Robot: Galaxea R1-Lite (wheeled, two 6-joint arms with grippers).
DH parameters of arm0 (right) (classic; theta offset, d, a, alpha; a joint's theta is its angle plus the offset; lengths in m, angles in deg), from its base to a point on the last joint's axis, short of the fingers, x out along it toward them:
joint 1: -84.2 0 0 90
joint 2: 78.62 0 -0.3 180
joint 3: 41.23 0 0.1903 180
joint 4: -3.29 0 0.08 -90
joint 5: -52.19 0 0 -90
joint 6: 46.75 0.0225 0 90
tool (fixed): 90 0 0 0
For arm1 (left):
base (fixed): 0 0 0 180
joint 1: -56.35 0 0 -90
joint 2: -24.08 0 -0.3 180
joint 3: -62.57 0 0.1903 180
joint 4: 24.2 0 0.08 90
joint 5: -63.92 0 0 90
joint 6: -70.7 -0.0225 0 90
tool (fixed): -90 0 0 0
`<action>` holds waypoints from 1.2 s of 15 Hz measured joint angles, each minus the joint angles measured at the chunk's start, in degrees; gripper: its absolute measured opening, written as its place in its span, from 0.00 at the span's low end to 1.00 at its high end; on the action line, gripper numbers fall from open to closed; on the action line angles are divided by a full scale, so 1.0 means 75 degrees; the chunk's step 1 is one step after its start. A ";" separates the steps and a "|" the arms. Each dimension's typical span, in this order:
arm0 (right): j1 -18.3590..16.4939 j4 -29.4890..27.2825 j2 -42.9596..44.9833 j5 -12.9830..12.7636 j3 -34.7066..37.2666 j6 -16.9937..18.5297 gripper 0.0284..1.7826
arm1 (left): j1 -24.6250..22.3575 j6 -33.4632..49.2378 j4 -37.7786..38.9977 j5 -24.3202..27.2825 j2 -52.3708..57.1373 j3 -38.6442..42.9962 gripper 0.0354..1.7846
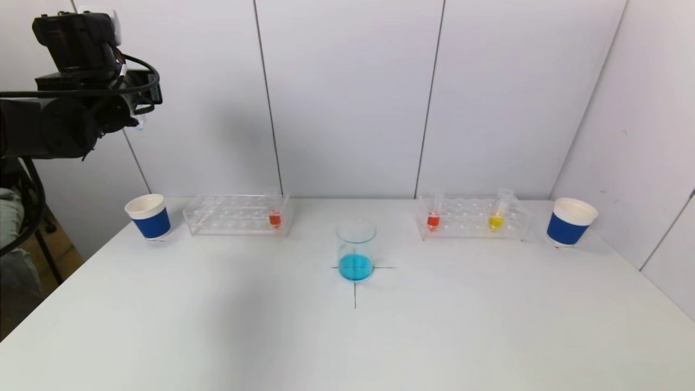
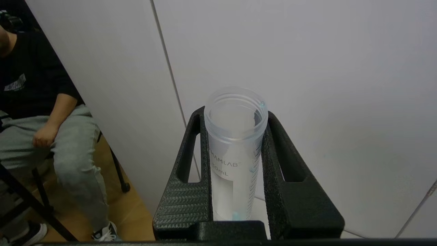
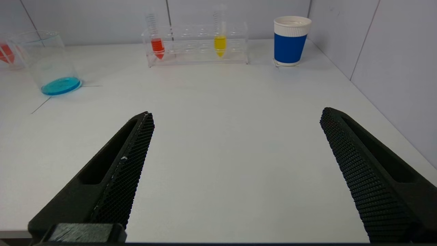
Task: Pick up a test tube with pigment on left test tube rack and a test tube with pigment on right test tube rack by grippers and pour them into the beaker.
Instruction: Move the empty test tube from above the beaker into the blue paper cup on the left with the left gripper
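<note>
Clear plastic test tube [image 2: 235, 150], nearly emptied, only blue droplets clinging inside, clamped between the ribbed black fingers of the left gripper [image 2: 235, 119], raised high off to the left above the counter [image 1: 217, 326], probably done pouring. Glass beaker [image 1: 355, 250] on the marked cross at centre, thin blue layer at the bottom. Left rack [image 1: 236, 215] of clear acrylic with one orange tube [image 1: 275, 217]; right rack [image 1: 471, 218] with an orange tube [image 1: 433, 218] and a yellow tube [image 1: 497, 217], conical tips down. Right gripper [image 3: 235, 136] spread wide, well above bare counter, well short of its rack. Blue-sleeved paper cups [image 1: 148, 216] at either end.
</note>
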 joint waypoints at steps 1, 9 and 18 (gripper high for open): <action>0.0000 0.0000 0.0000 0.0000 0.0000 0.0000 0.99 | -0.0135 0.0154 0.0026 0.0081 -0.0003 0.0205 0.23; 0.0000 0.0000 0.0000 0.0000 0.0000 0.0000 0.99 | -0.1178 0.0738 0.0180 0.0449 -0.0393 0.0829 0.23; 0.0000 0.0000 0.0000 0.0000 0.0000 0.0000 0.99 | -0.1295 0.0621 0.1918 0.0684 -0.1352 0.1697 0.23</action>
